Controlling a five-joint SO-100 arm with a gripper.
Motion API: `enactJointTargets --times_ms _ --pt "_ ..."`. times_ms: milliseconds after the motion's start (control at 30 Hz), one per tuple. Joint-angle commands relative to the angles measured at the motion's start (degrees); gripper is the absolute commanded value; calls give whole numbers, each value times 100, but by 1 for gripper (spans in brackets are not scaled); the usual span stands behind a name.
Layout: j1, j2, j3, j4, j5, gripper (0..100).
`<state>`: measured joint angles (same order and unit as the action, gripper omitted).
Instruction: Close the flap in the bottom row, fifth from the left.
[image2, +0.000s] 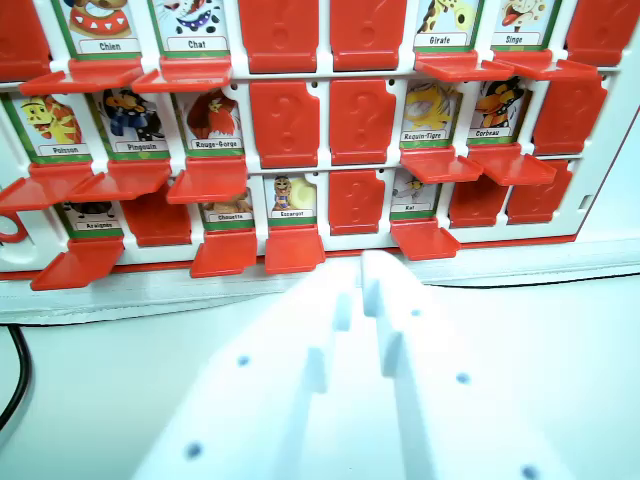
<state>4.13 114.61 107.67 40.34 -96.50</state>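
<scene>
A white claw (372, 262), clenched and grasping nothing, points at the base of a red and white board (320, 240) of animal cards. The target flap (424, 240), fifth from the left in the bottom row, lies shut just above the claw tip. It looks light, stiff, hinged plastic. The open flap (356, 200) directly left sits close and could be knocked

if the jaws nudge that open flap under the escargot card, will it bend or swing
The escargot flap looks like thin moulded red plastic, so probably stiff and light. It juts out from the board at the card's lower edge like its open neighbours, so it likely swings on a hinge rather than bending. Its glossy face may let the gripper slip.
</scene>
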Motion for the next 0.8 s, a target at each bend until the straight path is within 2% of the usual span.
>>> enactJointTargets --times_ms 0,400,567,767 --pt "-44 782 -694 141 -105 0" --pt "-185 1310 -826 501 -88 0" --pt "-308 1468 -817 536 167 0" --pt "-378 1512 -844 738 202 0"
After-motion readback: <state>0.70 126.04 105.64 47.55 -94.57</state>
